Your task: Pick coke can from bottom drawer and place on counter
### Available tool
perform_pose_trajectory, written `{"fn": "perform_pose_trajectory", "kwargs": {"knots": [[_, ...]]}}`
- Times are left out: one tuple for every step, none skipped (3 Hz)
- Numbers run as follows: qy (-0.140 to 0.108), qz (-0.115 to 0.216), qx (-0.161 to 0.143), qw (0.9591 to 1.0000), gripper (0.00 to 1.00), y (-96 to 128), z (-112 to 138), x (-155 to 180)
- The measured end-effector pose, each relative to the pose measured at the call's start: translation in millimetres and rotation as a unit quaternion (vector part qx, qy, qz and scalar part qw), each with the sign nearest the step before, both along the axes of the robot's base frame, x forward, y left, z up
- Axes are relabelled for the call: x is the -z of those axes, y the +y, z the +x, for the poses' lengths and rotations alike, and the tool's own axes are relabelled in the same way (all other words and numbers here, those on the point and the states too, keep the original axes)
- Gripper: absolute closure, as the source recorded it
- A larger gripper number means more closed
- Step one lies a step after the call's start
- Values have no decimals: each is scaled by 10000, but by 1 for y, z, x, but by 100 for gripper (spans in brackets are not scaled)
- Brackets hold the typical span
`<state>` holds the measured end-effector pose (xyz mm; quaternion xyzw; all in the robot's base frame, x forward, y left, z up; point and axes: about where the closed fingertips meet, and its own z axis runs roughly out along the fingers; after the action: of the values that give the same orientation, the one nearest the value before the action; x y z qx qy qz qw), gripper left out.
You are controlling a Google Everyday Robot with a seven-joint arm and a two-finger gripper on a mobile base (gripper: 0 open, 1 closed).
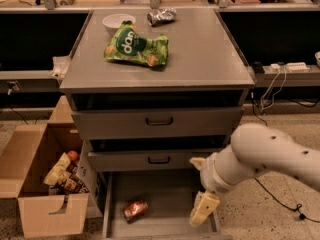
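Observation:
The coke can (135, 209) lies on its side on the floor of the open bottom drawer (170, 196), left of centre. My gripper (200, 185) hangs over the drawer's right side, well to the right of the can and apart from it. Its two pale fingers stand wide apart, the lower finger (204, 208) pointing down into the drawer. It holds nothing. The counter (205, 54) is the grey top of the cabinet.
On the counter lie a green snack bag (136, 46), a white bowl (118, 22) and a crumpled silver object (161, 16). The two upper drawers with black handles (159, 120) are shut. An open cardboard box (45, 181) of snacks stands on the floor at the left.

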<state>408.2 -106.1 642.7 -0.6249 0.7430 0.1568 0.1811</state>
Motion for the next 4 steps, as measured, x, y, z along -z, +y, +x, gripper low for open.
{"fn": "perform_pose_trajectory", "kwargs": {"knots": [[-203,83,-207,9995,0,-16,13,90],[-539,238,-312,9978,0,-26,36,161],[-441,729,-492,9951,0,-3,44,236],[-455,721,-495,9951,0,-3,45,234]]}}
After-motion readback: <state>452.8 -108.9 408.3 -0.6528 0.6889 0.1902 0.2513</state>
